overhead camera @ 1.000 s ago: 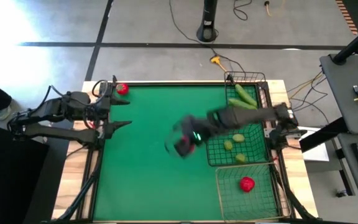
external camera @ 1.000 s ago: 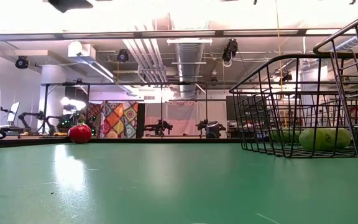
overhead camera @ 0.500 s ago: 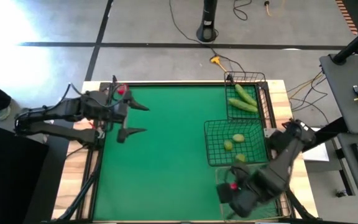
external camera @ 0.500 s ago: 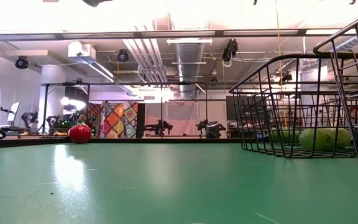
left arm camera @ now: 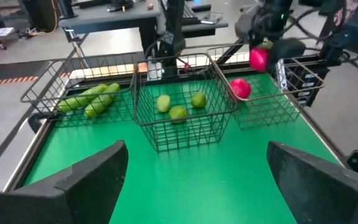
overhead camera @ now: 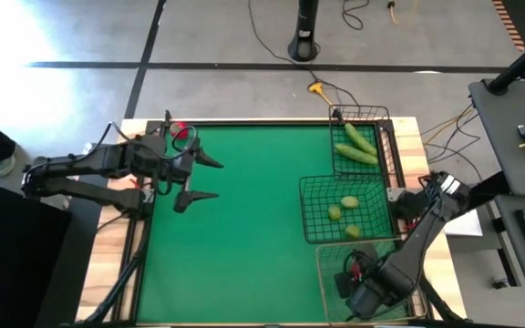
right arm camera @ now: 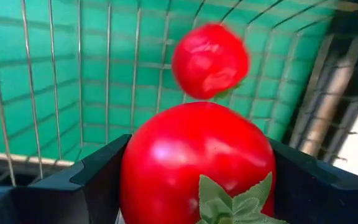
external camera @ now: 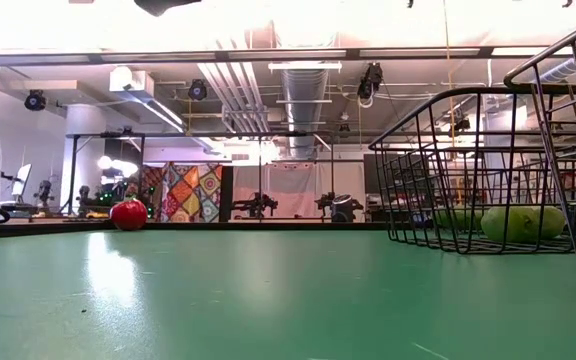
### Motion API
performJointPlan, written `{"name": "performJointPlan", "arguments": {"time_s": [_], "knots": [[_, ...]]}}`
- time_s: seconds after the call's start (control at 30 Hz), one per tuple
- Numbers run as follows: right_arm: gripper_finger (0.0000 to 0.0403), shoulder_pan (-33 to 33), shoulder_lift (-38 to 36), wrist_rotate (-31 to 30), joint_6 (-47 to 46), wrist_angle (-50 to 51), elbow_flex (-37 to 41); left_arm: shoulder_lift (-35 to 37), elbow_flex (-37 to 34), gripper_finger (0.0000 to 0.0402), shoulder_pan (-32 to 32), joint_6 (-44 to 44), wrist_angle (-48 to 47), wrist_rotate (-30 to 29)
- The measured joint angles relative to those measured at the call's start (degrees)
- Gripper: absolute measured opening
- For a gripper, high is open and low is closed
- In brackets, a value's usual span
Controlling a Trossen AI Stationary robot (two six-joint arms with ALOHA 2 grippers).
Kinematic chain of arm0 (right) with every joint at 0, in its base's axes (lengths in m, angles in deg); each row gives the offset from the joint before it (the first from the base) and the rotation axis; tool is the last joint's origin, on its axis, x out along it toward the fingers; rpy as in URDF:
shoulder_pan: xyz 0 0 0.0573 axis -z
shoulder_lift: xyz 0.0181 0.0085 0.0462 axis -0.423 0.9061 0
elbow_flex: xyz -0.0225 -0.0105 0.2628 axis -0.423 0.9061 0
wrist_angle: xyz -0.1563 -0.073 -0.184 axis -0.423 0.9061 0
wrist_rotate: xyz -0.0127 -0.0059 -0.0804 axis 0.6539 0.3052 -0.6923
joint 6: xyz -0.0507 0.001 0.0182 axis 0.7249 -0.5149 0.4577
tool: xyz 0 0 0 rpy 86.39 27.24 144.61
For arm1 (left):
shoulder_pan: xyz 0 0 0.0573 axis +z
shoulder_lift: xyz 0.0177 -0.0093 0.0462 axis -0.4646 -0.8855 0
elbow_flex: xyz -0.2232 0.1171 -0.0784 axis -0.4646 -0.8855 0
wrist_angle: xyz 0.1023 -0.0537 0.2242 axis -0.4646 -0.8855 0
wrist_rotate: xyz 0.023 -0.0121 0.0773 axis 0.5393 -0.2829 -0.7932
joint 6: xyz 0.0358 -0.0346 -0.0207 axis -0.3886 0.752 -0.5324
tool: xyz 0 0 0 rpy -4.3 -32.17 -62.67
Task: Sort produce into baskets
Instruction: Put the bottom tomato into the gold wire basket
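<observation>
— Where do things stand on the table (overhead camera: 244, 228)?

— Biggest first: my right pincer (right arm camera: 197, 186) hangs over the pale basket (overhead camera: 331, 292) at the near right corner, clamped on a red fruit (right arm camera: 197, 165). A second red fruit (right arm camera: 210, 60) already lies in that basket, straight below and just ahead of mine.

— And the left pincer (overhead camera: 199, 178)?

— Spread wide, holding nothing. The third red fruit (external camera: 128, 213) sits at the far left corner, just behind that pincer, so my left arm is much the nearer. Cucumbers (overhead camera: 358, 146) and yellow-green fruits (overhead camera: 343, 210) are binned.
</observation>
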Motion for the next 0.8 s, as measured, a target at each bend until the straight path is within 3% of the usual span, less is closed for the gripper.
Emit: {"name": "performJointPlan", "arguments": {"time_s": [0.47,0.6,0.8], "knots": [[0.0304,0.0,-2.6,5.1,-1.9,-33.7,23.4,0.4,0.0,0.0363,-0.3,1.1,-2.2,0.2],[0.0312,0.0,-2.6,6.3,-2.2,-38.8,26.3,0.4,0.0,0.0363,-0.3,1.9,-2.3,0.2],[0.0353,0.0,-2.6,7.6,-2.2,-38.7,29.0,0.4,0.0,0.0363,-0.3,2.4,-2.7,0.2]]}}
